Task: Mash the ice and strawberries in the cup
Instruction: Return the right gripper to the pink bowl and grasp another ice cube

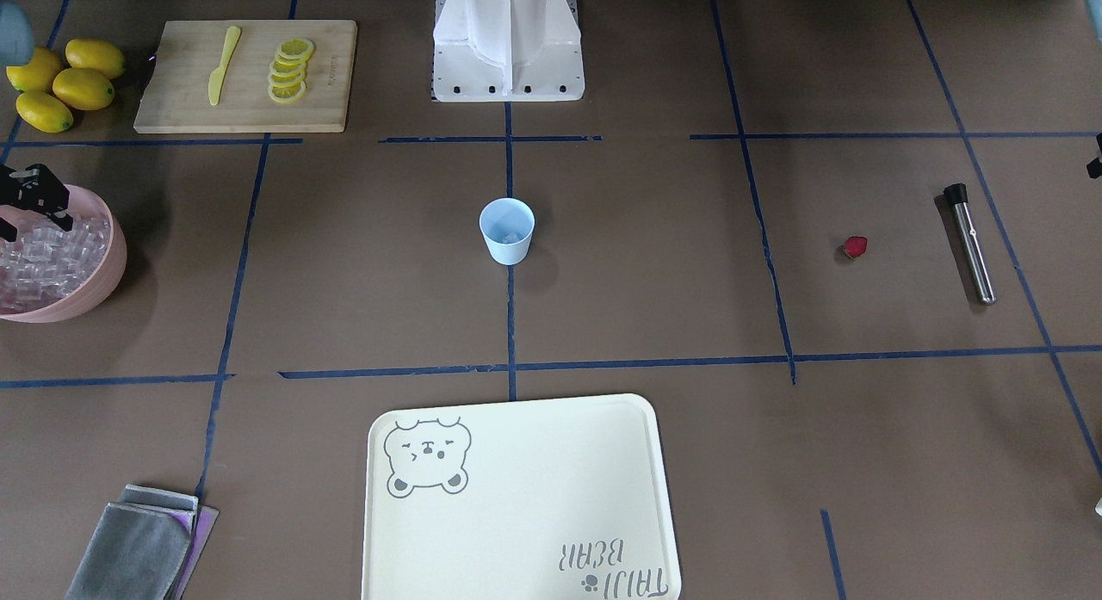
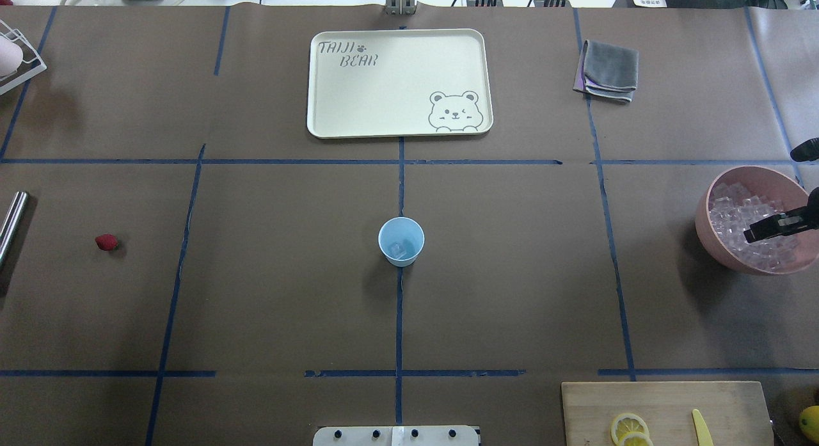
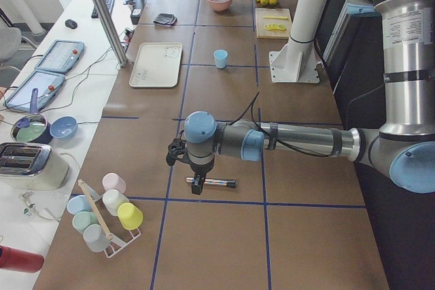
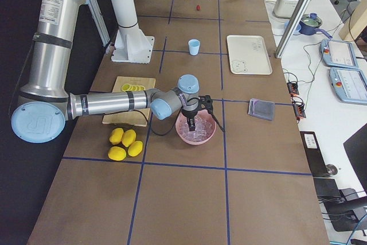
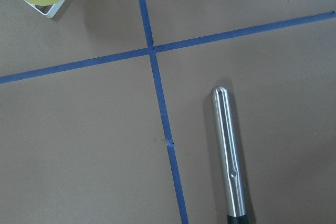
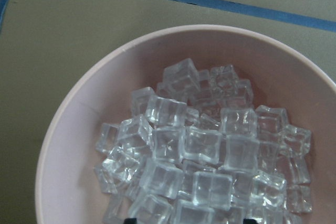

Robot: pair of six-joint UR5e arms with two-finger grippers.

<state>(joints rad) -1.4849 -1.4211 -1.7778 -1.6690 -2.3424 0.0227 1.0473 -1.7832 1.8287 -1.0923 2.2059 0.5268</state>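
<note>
The light blue cup [image 1: 506, 230] [image 2: 401, 241] stands upright at the table's middle with a clear ice cube [image 2: 400, 249] inside. Much more ice [image 6: 199, 150] is heaped in a pink bowl [image 2: 707, 215] [image 1: 108, 264]. My right gripper [image 2: 775, 226] [image 1: 26, 214] hangs open just over that heap with nothing between its fingers. The red strawberry [image 1: 854, 247] [image 2: 106, 242] lies alone on the table. Beyond it lies a steel muddler [image 1: 971, 243] [image 5: 229, 150]. My left gripper [image 3: 197, 185] hovers over the muddler; it is open.
A cutting board [image 1: 172, 92] carries lemon slices [image 1: 289, 70] and a yellow knife [image 1: 222, 66], with whole lemons [image 1: 65, 83] beside it. A cream tray [image 1: 516, 497] and a folded grey cloth [image 1: 142, 544] lie across the table. A rack of cups [image 3: 105, 212] stands past the muddler.
</note>
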